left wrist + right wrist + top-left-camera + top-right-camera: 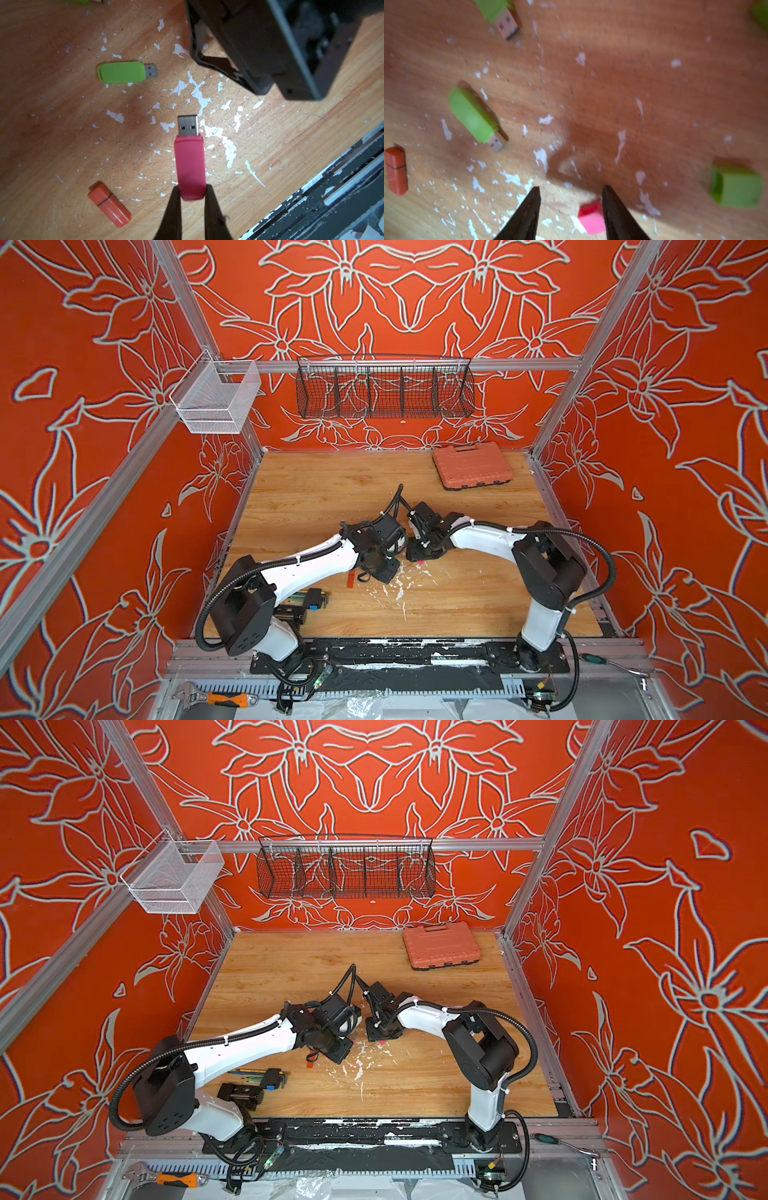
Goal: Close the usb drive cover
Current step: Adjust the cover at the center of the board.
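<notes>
Two claws meet low: my left claw point(192, 188) is clamped on the pink drive point(190, 164), plug bare. My right claw point(571, 189) stands apart, the pink cap point(591, 217) lying blurred between its fingers. Below is a chipped wooden table point(62, 135), around it orange flowered walls point(395, 302). In both top views my wrists hide the drive.

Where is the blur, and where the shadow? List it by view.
Left wrist: pink USB drive sharp, right arm beyond it out of focus. Right wrist: soft throughout, pink cap smeared, broad shadow across the table. Both top views: evenly lit, crisp.
</notes>
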`<state>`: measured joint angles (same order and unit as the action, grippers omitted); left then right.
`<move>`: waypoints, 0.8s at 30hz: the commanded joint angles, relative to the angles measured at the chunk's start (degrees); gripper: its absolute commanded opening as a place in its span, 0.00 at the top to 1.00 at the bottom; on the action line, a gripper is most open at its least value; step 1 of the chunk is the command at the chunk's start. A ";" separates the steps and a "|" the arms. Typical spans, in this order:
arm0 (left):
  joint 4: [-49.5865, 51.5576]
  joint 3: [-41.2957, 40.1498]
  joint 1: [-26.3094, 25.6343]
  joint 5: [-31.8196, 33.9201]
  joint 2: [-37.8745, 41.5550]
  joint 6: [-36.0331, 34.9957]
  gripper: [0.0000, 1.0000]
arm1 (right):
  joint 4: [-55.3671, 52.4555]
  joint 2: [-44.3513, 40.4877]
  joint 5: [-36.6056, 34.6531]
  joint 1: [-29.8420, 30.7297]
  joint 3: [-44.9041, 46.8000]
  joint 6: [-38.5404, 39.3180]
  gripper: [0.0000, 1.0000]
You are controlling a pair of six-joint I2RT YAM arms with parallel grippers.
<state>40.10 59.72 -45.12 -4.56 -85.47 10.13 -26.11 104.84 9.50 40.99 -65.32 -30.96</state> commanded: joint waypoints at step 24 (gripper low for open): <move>1.56 -1.11 -0.32 1.93 3.22 1.25 0.91 | -7.82 -2.19 -2.71 4.27 5.18 -2.78 0.50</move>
<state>40.29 59.02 -45.12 -3.03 -82.65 10.98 -27.00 102.54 10.33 45.04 -62.61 -31.66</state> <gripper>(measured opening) 0.132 0.496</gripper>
